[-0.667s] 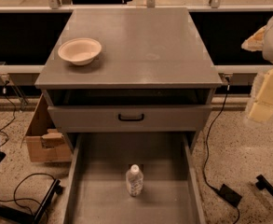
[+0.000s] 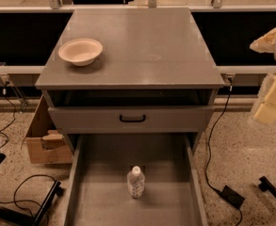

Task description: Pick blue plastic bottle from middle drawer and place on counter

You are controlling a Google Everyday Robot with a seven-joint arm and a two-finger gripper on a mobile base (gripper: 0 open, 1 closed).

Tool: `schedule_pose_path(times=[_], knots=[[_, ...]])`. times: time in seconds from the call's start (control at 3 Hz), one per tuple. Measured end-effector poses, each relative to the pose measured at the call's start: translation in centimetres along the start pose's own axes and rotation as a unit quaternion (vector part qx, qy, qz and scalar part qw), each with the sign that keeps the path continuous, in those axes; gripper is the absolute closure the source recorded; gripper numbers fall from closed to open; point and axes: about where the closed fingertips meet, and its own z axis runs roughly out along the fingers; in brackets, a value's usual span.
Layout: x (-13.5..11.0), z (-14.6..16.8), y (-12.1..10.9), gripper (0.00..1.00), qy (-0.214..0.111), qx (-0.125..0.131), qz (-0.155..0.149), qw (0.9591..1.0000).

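We take the black handle [image 2: 133, 118] on the closed grey drawer front [image 2: 81, 119] as our reference. Directly below this handle the middle drawer [image 2: 104, 187] is pulled out far, and its flat grey floor is visible between two thin side walls. The blue plastic bottle [image 2: 135, 181] stands upright on this floor, well below the handle and almost in one line with it. It is in the middle between the two walls and touches neither of them. Its white cap points up.

Above the handle lies the grey tabletop [image 2: 175, 36] of the cabinet, which is the counter. A cream bowl [image 2: 80, 51] sits on it, above the handle and to the left, near the left edge. A faint ring mark [image 2: 152, 57] is on the tabletop, above the handle and a little to the right.

The gripper [image 2: 271, 79] hangs in the air far to the right of the handle and somewhat higher, outside the right edge of the cabinet and well apart from the bottle. It holds nothing that we can see. Its jaws are open.

To the left of the handle a cardboard box [image 2: 45, 142] stands on the speckled floor, just beside the cabinet. To the lower right of the handle a black cable [image 2: 208, 159] runs down to a small black adapter [image 2: 232, 197].
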Motion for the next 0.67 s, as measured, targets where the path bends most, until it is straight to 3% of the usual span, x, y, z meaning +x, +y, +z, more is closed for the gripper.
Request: schedule_pose_path(times=[0.33, 0.67], knots=[[2.2, 3.3, 0.9, 0.0, -0.074, -0.007, 0.022, 0.997], [4.7, 9.1, 2.7, 0.0, -0.157, -0.016, 0.044, 0.9864]])
